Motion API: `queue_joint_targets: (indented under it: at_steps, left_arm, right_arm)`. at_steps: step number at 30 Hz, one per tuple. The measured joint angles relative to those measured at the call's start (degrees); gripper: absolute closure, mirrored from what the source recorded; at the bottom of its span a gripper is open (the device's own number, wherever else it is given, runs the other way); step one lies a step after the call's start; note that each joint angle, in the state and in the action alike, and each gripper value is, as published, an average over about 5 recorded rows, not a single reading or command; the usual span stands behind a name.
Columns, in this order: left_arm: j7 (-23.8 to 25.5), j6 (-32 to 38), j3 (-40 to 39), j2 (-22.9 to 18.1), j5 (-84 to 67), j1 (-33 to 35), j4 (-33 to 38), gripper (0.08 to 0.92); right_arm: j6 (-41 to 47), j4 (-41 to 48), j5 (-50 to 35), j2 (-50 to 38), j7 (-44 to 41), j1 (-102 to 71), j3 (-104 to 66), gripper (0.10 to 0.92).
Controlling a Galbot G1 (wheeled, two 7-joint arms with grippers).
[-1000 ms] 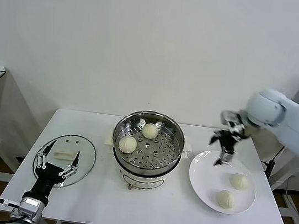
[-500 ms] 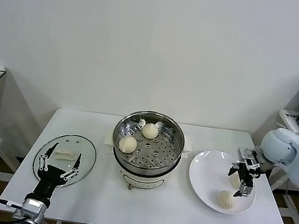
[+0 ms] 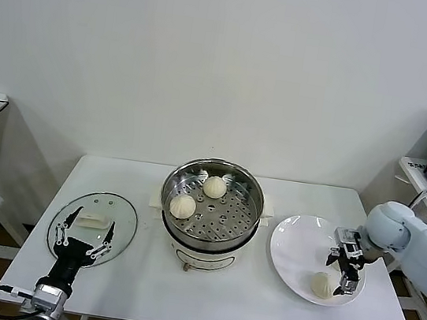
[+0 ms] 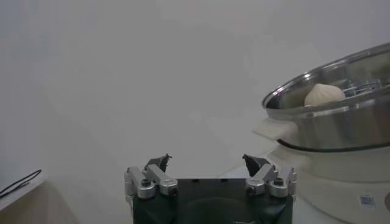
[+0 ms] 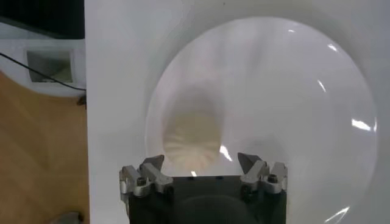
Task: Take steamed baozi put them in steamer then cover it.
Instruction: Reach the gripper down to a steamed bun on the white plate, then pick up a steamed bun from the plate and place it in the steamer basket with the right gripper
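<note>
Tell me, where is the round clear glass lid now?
In the head view, the round clear glass lid lies flat on the white table, left of the shiny steel steamer, under the open left gripper.

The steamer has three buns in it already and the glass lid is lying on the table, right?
Not quite. The head view shows only two buns in the steamer, not three. The glass lid is indeed lying on the table, to the steamer's left.

Pale grey arms, black silver-screwed claws (image 3: 347, 268)
</note>
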State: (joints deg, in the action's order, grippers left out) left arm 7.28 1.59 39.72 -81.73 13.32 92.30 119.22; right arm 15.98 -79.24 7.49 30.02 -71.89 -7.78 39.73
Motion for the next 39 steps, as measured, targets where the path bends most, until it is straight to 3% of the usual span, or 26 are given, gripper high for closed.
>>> queue_joint_targets:
  at_steps: [14,24,39]
  left_arm:
    - [-0.07,0.05,0.14,0.04,0.12,-0.11,-0.37,0.177]
    - [-0.07,0.08,-0.11,-0.05,0.15,-0.24,-0.4,0.177]
    - [-0.12,0.11,-0.46,-0.1,0.39,-0.17,-0.16,0.177]
  right_arm:
    - [-0.44,1.05,2.38,1.57,-0.41,-4.52,-3.54,0.207]
    - [-0.52,1.07,2.72,1.8,-0.24,-5.38,-4.78,0.375]
    - [-0.95,-0.47,-1.82,-0.37,-0.63,2.17,-1.66,0.381]
